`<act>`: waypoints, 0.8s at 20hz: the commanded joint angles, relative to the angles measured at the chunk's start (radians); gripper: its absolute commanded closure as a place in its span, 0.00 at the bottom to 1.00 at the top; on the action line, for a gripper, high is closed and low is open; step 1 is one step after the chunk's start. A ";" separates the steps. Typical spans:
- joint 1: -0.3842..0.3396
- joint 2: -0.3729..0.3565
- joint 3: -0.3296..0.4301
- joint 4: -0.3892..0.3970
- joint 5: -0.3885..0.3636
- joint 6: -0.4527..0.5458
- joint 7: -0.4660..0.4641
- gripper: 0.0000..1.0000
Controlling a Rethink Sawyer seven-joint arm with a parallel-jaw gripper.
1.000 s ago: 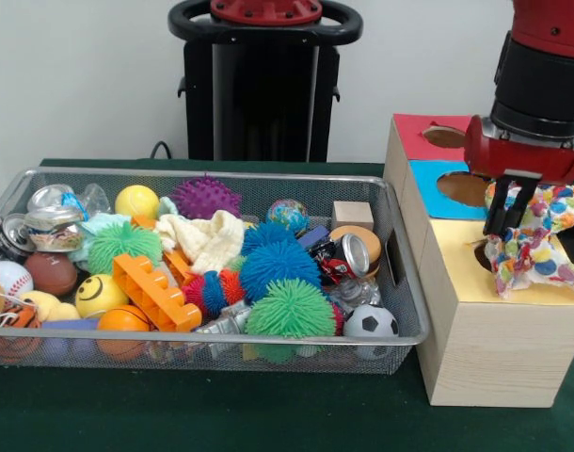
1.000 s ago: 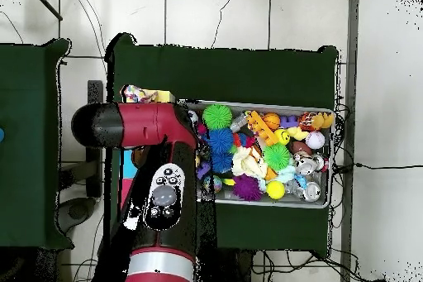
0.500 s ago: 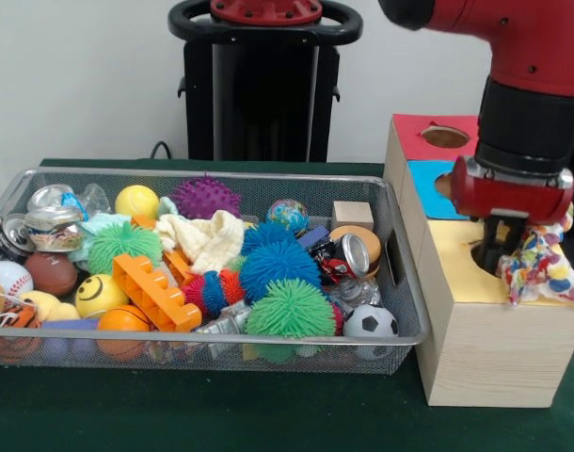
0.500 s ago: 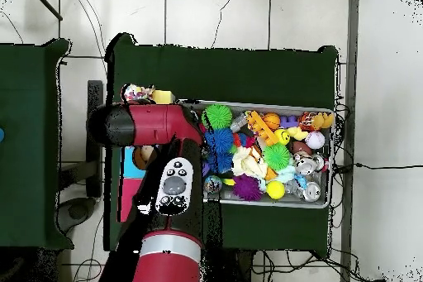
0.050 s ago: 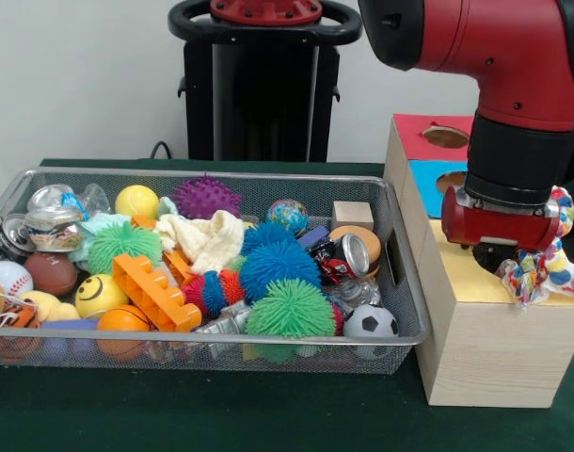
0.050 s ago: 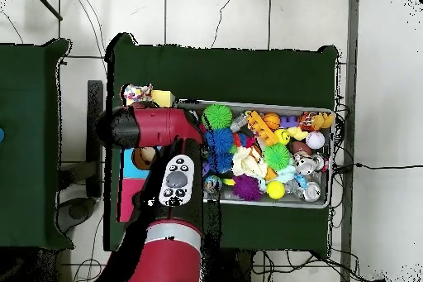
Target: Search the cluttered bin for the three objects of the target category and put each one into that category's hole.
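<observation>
Gripper (image 5: 499, 252) is down on the box's (image 5: 485, 348) yellow panel, its tips out of sight, so I can't tell its state. The spotted cloth (image 5: 541, 273) bunches just beside it at the hole. The bin (image 5: 400, 282) sits left, packed with toys.

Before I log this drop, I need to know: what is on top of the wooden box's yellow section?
The gripper is down over the yellow section, and a colourful spotted cloth is bunched beside it. The arm covers the hole and the jaws.
</observation>
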 commanded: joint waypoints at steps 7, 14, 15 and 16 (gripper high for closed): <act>-0.055 -0.015 0.080 0.041 -0.016 0.034 0.069 1.00; -0.079 -0.165 0.101 0.086 0.006 0.258 0.019 1.00; -0.082 -0.188 0.104 0.091 0.010 0.300 0.015 1.00; -0.086 -0.199 0.110 0.094 0.012 0.316 0.014 1.00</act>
